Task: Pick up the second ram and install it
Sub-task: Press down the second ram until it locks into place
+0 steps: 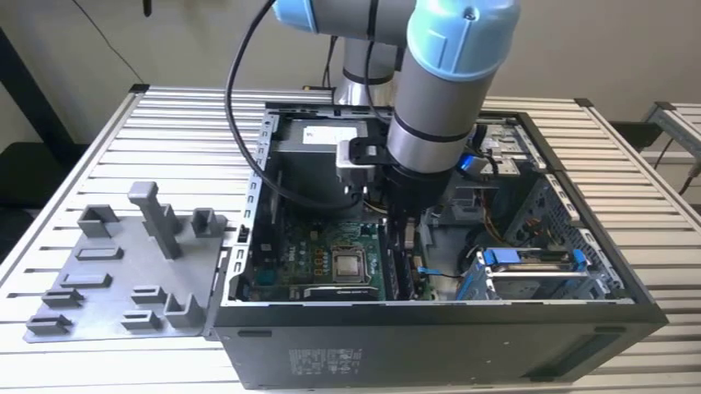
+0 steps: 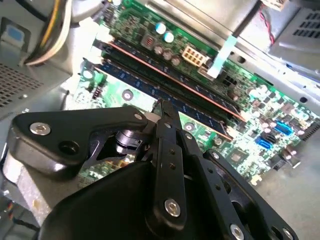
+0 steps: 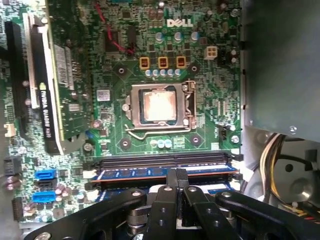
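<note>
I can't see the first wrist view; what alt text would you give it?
A black gripper with its fingers together hangs over a ram stick seated in a slot on a green motherboard, below the bare processor socket.

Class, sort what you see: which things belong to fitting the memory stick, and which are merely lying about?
Job in hand: second ram; tool, shut, at it; memory slots.
Lying about: processor socket; expansion card; grey holder tray.

White lettering stands on the motherboard [image 3: 150, 60] above the processor socket [image 3: 157, 106], more runs along the graphics card [image 3: 47, 95]; the case [image 1: 438, 353] carries a white label, too small to read
</note>
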Tool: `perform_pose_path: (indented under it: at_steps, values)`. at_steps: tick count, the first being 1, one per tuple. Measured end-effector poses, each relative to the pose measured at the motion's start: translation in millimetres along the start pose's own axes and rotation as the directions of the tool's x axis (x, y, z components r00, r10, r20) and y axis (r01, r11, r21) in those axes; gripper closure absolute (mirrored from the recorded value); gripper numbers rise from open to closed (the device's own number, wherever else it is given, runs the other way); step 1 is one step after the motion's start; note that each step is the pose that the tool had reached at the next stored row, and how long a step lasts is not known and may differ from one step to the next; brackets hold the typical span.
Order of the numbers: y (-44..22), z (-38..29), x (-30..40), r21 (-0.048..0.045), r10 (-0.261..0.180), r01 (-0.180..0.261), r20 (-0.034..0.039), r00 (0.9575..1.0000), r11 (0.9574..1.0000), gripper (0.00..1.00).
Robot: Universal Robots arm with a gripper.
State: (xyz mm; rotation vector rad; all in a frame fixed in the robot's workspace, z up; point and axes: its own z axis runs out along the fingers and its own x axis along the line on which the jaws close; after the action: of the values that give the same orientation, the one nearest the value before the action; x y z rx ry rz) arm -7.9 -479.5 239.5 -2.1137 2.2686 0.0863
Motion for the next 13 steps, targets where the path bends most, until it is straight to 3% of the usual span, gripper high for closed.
perform_pose_path:
  at_steps: [3,9,13]
  values:
    - [-0.3,1.3,4.6,-0.0005,0.011,-0.011,0.0,0.9999,0.9999,0.89]
    - [-0.4,3.2,5.2,0.0002,0.022,-0.022,0.0002,0.9998,0.9998,0.89]
    - [-0.5,10.2,5.6,0.0003,0.022,-0.022,0.0002,0.9998,0.9998,0.89]
